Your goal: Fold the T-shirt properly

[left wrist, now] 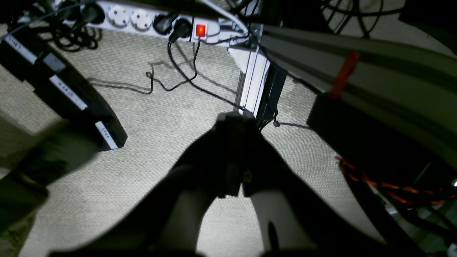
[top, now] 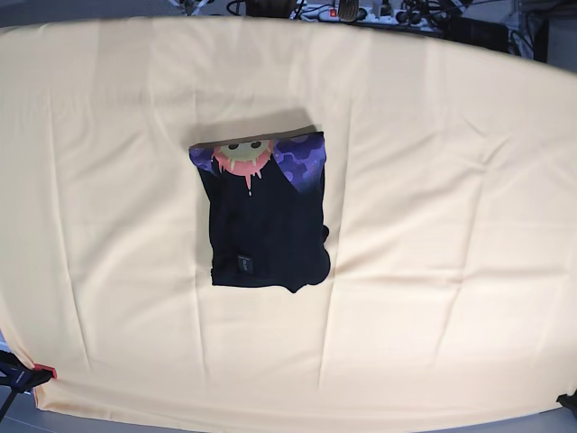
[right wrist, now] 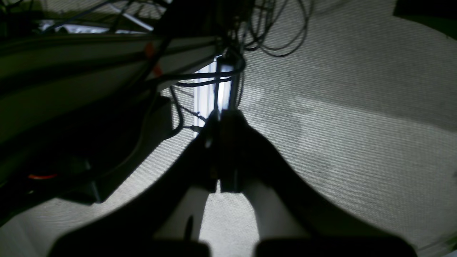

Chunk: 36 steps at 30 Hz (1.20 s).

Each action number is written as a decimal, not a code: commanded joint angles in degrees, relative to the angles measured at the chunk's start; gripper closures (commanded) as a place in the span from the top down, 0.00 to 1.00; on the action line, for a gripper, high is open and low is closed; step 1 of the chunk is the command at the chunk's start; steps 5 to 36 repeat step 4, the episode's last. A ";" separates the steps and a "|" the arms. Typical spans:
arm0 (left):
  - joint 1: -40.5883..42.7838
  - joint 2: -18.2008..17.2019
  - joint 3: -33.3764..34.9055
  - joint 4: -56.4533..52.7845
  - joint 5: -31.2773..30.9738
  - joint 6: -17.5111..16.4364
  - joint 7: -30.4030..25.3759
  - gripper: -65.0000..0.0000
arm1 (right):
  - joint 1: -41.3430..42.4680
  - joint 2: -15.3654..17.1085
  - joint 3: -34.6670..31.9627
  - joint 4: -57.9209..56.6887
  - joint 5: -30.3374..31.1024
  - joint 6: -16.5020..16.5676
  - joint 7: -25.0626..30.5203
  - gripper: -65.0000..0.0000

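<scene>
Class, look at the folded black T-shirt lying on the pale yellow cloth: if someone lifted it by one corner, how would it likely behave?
The T-shirt looks like soft fabric, so it would probably droop and come unfolded rather than stay a flat packet. It lies in stacked layers with uneven edges, so the layers might slide apart. Pushed, it may drag and wrinkle the pale yellow cloth beneath.

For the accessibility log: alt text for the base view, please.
A black T-shirt, folded into a compact rectangle, lies on a pale yellow cloth; a purple print with a pink-yellow cartoon face shows along its top edge. Parts of both robot hands are in view at the lower left and right edges.

Folded T-shirt [top: 264,221] on yellow cloth [top: 433,180]
</scene>
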 commanded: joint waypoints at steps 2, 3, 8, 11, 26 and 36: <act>0.48 0.13 0.00 0.15 0.09 -0.31 -0.42 0.00 | -0.17 -0.15 -0.20 0.26 0.26 0.68 0.85 0.00; 0.70 0.13 0.02 0.15 0.09 -0.61 -0.42 0.00 | 0.00 -0.15 -0.76 0.26 0.46 0.79 0.85 0.00; 0.81 0.13 0.00 0.20 0.09 -1.27 -0.44 0.00 | 0.28 -0.13 -1.55 0.26 0.44 0.68 0.85 0.00; 0.81 0.13 0.00 0.20 0.09 -1.27 -0.44 0.00 | 0.28 -0.13 -1.55 0.26 0.44 0.68 0.85 0.00; 0.81 0.13 0.00 0.20 0.09 -1.27 -0.44 0.00 | 0.28 -0.13 -1.55 0.26 0.44 0.68 0.85 0.00; 0.81 0.13 0.00 0.20 0.09 -1.27 -0.44 0.00 | 0.28 -0.13 -1.55 0.26 0.44 0.68 0.85 0.00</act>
